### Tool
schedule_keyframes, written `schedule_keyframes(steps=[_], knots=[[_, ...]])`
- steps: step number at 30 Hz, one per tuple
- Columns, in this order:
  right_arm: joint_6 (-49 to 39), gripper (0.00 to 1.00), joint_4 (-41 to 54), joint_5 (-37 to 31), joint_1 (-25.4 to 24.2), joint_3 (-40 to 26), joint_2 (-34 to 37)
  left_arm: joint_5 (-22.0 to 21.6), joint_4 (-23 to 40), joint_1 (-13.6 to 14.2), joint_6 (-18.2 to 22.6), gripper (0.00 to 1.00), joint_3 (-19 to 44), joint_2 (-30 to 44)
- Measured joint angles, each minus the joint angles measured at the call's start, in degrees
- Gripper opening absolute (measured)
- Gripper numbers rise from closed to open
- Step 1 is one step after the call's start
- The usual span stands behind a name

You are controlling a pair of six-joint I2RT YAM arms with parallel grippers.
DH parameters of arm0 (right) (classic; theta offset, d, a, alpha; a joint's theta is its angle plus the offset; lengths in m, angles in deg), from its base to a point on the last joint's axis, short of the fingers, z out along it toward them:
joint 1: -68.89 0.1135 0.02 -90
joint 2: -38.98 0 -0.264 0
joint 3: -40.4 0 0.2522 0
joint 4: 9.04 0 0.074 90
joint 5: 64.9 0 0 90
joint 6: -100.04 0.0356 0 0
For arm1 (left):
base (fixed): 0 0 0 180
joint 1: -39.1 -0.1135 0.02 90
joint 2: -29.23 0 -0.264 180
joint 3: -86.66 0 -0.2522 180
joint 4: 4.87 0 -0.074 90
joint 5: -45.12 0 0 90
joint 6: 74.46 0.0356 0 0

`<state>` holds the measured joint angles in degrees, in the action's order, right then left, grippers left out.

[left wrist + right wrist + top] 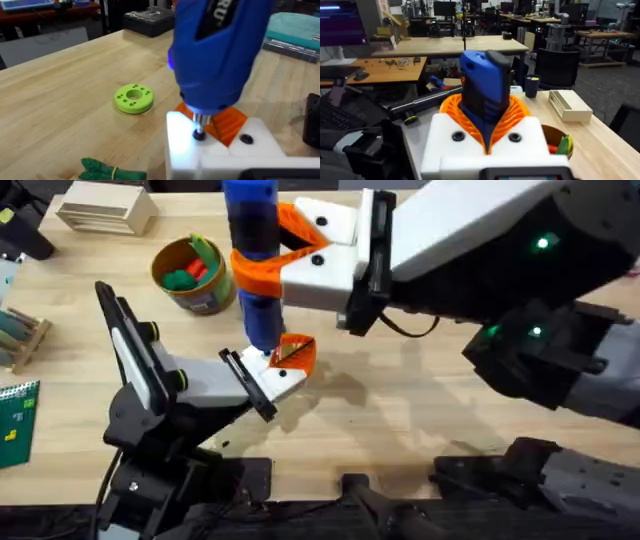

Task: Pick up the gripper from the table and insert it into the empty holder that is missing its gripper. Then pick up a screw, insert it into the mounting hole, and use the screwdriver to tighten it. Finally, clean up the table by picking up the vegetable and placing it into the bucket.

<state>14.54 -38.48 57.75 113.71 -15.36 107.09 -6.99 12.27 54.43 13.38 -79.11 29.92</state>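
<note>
Your right gripper [487,132] clamps the blue screwdriver [484,92] upright between white fingers [451,142] with orange ribbed pads. Beside them on the counter [607,150] sits the brown bucket [559,142] holding toys, with a slatted wooden box [570,105] just beyond.

You are working in a robotics lab laid out like an open workshop. In the right wrist view, rows of wooden-topped workbenches [450,45] run back across the upper half of the frame, with monitors [445,7] along the top edge and a dark office chair [555,67] at right. A bench at left [375,67] carries scattered small parts. Your own butcher-block table [400,410] fills the overhead view, its plank seams plain.
</note>
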Motion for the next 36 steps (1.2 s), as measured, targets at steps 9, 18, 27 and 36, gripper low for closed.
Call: schedule_keyframes(steps=[9,18,27,36], knots=[[-0.2,0.030,0.2,0.0,0.0,0.0,0.0,0.0,0.0,0.0,0.0,0.013,0.0,0.0],[-0.2,0.030,-0.2,0.0,0.0,0.0,0.0,0.0,0.0,0.0,0.0,0.013,0.0,0.0],[3.6,0.030,0.1,3.8,0.0,-4.1,1.0,0.0,0.0,0.0,0.2,0.013,0.1,0.0],[2.1,0.030,1.0,6.4,-1.8,-6.7,0.8,0.0,0.0,0.0,0.2,0.013,0.1,0.0]])
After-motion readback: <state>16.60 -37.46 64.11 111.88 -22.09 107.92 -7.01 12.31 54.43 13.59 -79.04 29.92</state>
